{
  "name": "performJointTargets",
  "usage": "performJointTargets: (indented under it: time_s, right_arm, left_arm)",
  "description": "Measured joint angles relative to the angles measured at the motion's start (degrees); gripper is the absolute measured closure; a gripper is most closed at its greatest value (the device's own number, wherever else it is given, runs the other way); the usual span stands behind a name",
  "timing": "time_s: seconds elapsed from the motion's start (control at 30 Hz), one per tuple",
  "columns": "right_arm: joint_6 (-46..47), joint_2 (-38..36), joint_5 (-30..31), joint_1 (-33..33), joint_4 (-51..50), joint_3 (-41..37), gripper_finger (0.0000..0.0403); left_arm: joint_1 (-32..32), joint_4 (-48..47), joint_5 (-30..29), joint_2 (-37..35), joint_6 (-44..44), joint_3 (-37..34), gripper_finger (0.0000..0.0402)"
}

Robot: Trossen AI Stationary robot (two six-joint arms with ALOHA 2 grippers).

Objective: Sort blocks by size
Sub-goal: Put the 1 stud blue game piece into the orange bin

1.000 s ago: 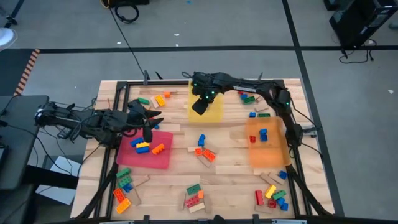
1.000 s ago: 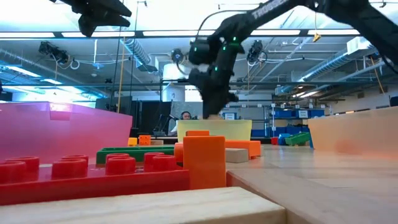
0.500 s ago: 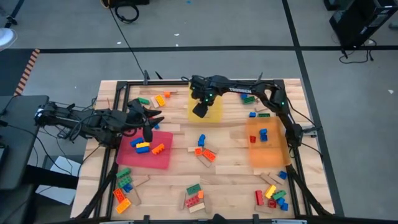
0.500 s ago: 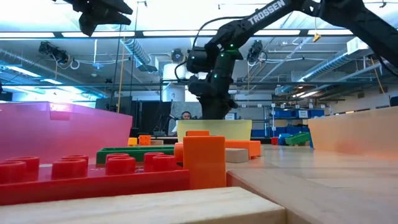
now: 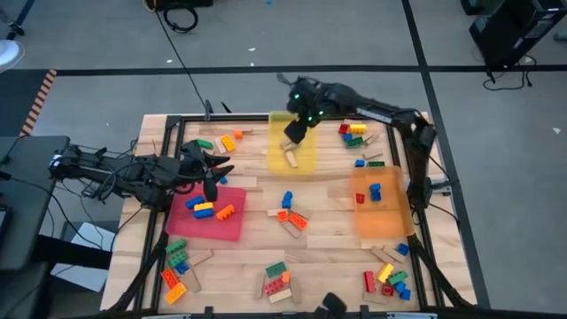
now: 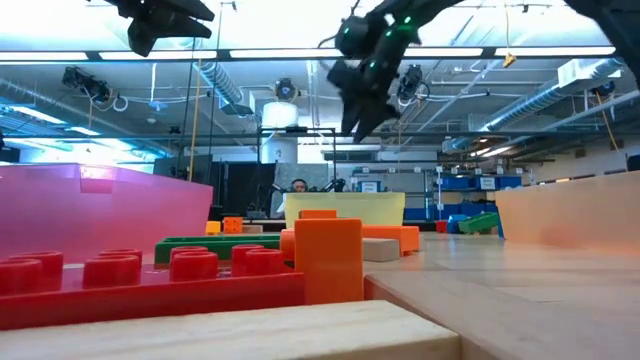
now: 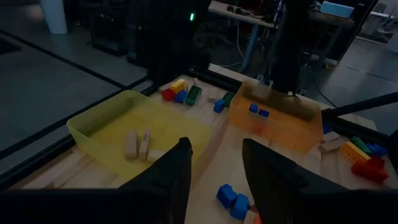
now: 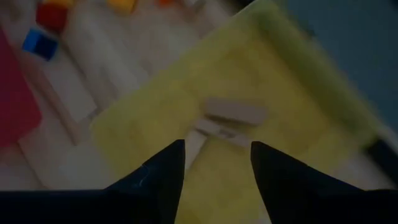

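My right gripper [image 5: 291,134] [image 8: 217,167] hangs open and holds nothing, above the yellow tray [image 5: 306,163] at the table's far middle. Tan wooden blocks [image 5: 289,152] [image 8: 235,114] lie flat on that tray's floor. My left gripper [image 5: 212,182] [image 7: 214,168] stands open with nothing between its fingers, above the far edge of the red tray [image 5: 232,226], which holds blue, yellow and orange bricks [image 5: 205,209]. The orange tray [image 5: 390,221] at the right holds blue bricks [image 5: 374,191]. In the low view my right gripper [image 6: 358,128] hangs well above the yellow tray [image 6: 345,208].
Loose bricks lie in piles on the wooden table: far left [image 5: 222,142], far right [image 5: 354,133], centre [image 5: 290,215], near left [image 5: 177,262], near middle [image 5: 277,282] and near right [image 5: 388,279]. A black frame [image 5: 168,133] rims the table.
My right gripper has risen out of the yellow tray and drawn back toward the table's far right. The tan wooden blocks that it stood over now show lying in the tray.
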Motion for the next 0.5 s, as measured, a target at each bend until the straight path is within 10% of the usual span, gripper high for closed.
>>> performJointTargets:
  time_s: [0.5]
  right_arm:
    - [2.7,-14.8,8.1,-11.5,-5.4,-7.5,0.0202]
  left_arm:
    - [0.0,0.0,0.0,0.0,0.0,0.0,0.0249]
